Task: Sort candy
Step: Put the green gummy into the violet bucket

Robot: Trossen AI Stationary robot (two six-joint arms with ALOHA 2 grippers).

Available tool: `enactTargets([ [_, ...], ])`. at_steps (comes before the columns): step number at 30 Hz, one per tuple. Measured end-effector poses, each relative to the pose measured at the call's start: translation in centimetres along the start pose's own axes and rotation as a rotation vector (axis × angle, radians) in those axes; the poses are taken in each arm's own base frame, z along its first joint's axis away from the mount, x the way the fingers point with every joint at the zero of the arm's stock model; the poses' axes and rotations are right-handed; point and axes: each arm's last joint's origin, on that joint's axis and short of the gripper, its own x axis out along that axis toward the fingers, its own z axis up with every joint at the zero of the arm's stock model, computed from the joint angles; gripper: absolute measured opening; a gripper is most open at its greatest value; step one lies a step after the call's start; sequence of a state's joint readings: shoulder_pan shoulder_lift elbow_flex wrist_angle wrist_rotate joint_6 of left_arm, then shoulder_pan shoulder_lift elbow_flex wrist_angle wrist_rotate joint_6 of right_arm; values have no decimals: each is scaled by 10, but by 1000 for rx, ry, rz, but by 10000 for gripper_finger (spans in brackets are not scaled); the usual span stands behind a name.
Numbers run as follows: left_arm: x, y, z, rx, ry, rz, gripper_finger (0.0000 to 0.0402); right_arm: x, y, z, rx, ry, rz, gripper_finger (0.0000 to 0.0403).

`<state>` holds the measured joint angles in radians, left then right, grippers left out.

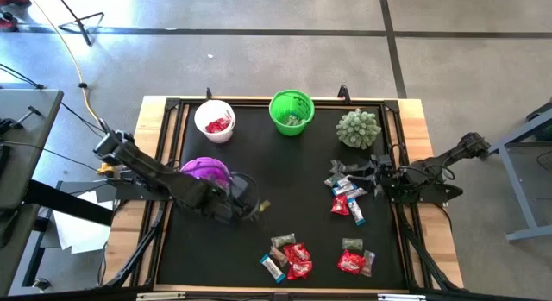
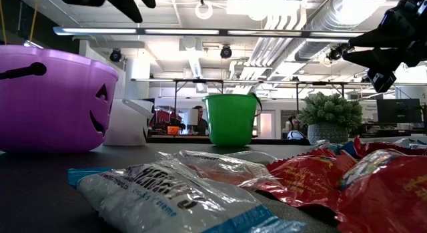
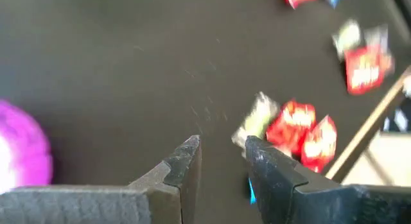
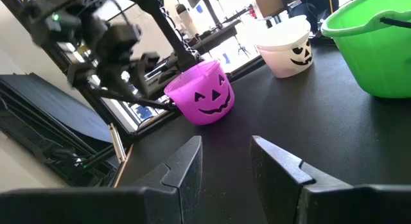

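Wrapped candy lies in three heaps on the black mat: near the front edge (image 1: 289, 256), to its right (image 1: 355, 260), and by the right edge (image 1: 348, 196). A white cup (image 1: 215, 122) holding red candy, a green cup (image 1: 291, 112) and a purple cup (image 1: 205, 172) stand on the mat. My left gripper (image 1: 252, 201) hovers just right of the purple cup, tipped downward and open (image 3: 221, 150), with bare mat between its fingers and red candy (image 3: 298, 128) beyond them. My right gripper (image 1: 373, 173) waits open (image 4: 225, 153) at the right edge, beside the right heap.
A spiky pale-green ball (image 1: 358, 128) in a pot stands at the back right. A raised black frame (image 1: 405, 137) rims the mat. The middle of the mat (image 1: 293, 176), between cups and heaps, is bare.
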<state>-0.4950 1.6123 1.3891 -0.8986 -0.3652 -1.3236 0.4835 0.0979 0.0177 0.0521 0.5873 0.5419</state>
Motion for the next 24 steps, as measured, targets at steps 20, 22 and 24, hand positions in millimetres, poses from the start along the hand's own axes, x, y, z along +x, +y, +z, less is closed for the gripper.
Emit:
enactTargets([
  [20,106,-33,-28,359,275,-163,114,0,0,0,0,0,0,126],
  [22,109,-35,-26,354,263,-188,114,0,0,0,-1,0,0,126],
  [24,110,-37,-24,364,251,-207,114,0,0,0,-1,0,0,126],
])
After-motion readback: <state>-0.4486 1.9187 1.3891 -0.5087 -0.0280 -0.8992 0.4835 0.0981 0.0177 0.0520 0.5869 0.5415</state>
